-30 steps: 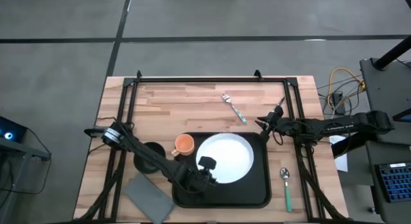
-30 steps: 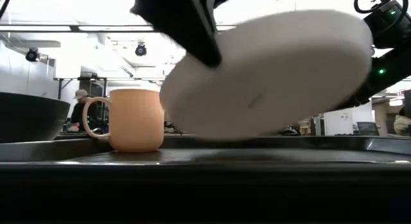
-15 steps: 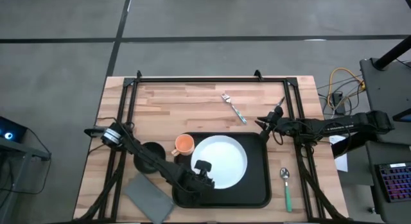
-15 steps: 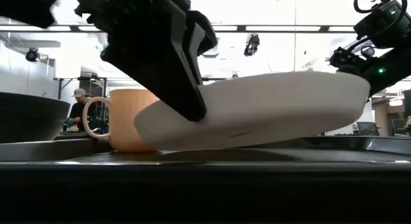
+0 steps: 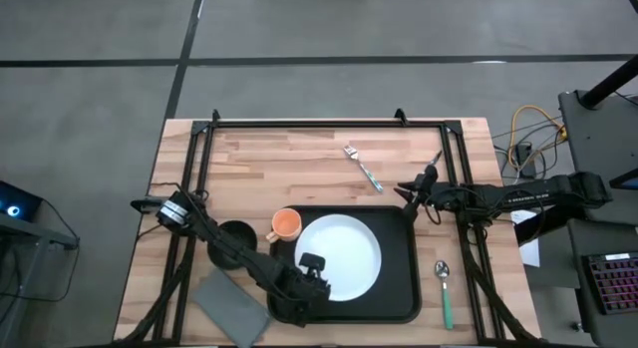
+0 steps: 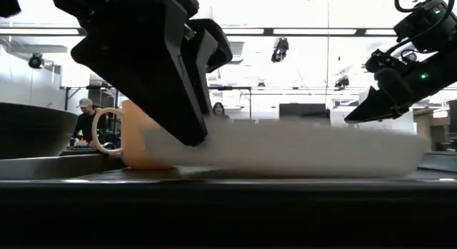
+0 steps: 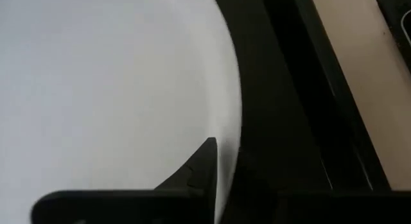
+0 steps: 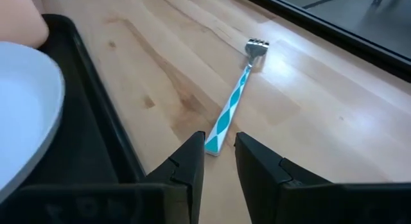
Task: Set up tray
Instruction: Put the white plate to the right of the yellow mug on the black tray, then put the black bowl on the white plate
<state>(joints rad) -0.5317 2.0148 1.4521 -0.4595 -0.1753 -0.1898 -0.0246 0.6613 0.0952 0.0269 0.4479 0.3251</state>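
The black tray (image 5: pixel 401 288) lies on the near half of the table. The white plate (image 5: pixel 344 250) is in it, about level, with the orange mug (image 5: pixel 287 224) standing in the tray's far left corner. My left gripper (image 5: pixel 309 272) is at the plate's near left rim, just opening to let go of it. My right gripper (image 5: pixel 407 194) hovers off the tray's far right corner, its fingers (image 8: pixel 192 161) a narrow gap apart, touching nothing. The fork (image 8: pixel 230 116) lies on the wood beyond it. My left gripper is letting go of the plate's near left rim (image 7: pixel 226 142), with one finger (image 7: pixel 204 165) showing on the plate's upper face; the other is hidden below. It comes slanting down from the table's left (image 6: pixel 161 70). The plate sits about level, low on the tray floor (image 6: pixel 285 153).
A black bowl (image 5: pixel 236 243) stands left of the tray, and a grey folded cloth (image 5: pixel 231 304) lies at the near left. A green-handled spoon (image 5: pixel 445 293) rests right of the tray. A dark rail frame (image 5: pixel 319 122) runs along the table's far and side edges.
My left gripper has moved down and toward the table's near left, carrying the plate. The plate, steeply tilted a second ago with its right side high, has come down to about level on the tray and shifted a little left.
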